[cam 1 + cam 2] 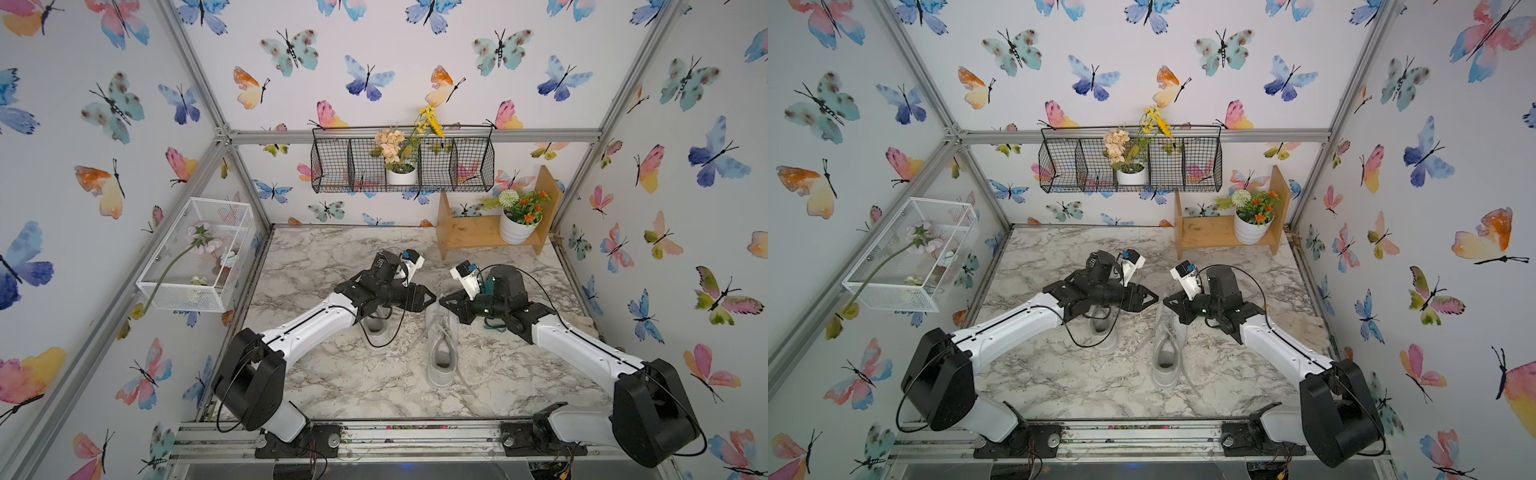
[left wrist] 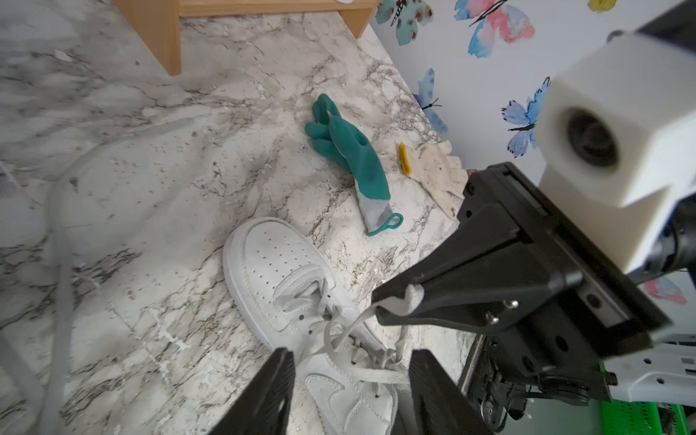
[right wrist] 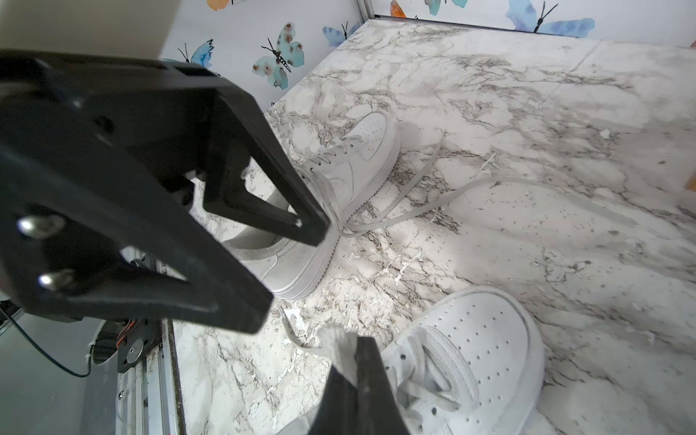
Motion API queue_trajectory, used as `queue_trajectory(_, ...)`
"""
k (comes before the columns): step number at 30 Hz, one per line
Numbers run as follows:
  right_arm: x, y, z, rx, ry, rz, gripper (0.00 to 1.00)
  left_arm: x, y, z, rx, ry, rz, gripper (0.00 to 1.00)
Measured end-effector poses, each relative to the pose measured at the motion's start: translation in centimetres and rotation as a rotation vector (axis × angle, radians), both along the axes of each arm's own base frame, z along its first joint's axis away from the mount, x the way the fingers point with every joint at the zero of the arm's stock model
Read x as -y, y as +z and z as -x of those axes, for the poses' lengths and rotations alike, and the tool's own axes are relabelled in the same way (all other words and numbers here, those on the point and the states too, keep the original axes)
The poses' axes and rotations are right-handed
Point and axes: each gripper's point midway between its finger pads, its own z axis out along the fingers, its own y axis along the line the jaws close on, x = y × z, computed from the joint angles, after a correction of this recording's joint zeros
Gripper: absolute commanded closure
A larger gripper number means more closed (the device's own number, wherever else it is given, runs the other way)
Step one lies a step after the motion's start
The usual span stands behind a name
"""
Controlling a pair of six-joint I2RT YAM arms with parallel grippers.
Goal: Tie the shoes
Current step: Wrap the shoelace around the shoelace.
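Likely lab booth: aluminium frame (image 1: 540, 136), wallpaper (image 1: 374, 41).

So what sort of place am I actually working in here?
Probably a staged robot test booth dressed as a home corner: bare aluminium frame bars hold butterfly-print wallpaper walls, and the marble-pattern tabletop ends at a bare metal mounting rail.

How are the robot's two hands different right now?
The left hand is open; the right hand is shut. The left hand holds nothing; the right hand pinches a white lace of the shoe. Both are black with pointed fingers, close together near that shoe.
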Motion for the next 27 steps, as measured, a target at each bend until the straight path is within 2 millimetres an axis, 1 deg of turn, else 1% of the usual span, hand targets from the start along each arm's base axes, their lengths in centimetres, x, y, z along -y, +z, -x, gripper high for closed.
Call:
queue_trajectory(5, 0.0, 0.0, 0.0, 0.002, 0.002, 0.001, 0.98, 1.5, -1.0, 0.7, -0.072, -0.039, 0.034, 0.47)
queue_trajectory(14, 0.1, -0.5, 0.2, -0.006, 0.006, 0.012, 0.98, 2.3, -0.1, 0.6, -0.07, -0.039, 0.08, 0.5)
queue_trajectory(18, 0.2, -0.8, 0.3, -0.013, 0.009, 0.019, 0.98, 2.4, 0.3, 0.5, -0.071, -0.034, 0.09, 0.56)
queue_trajectory(22, 0.2, -1.2, 0.5, -0.022, 0.009, 0.024, 0.98, 2.9, 1.1, 0.0, -0.06, -0.032, 0.107, 0.64)
queue_trajectory(27, 0.2, -1.2, 0.5, -0.023, 0.01, 0.024, 0.98, 3.5, 1.2, 0.1, -0.061, -0.042, 0.111, 0.67)
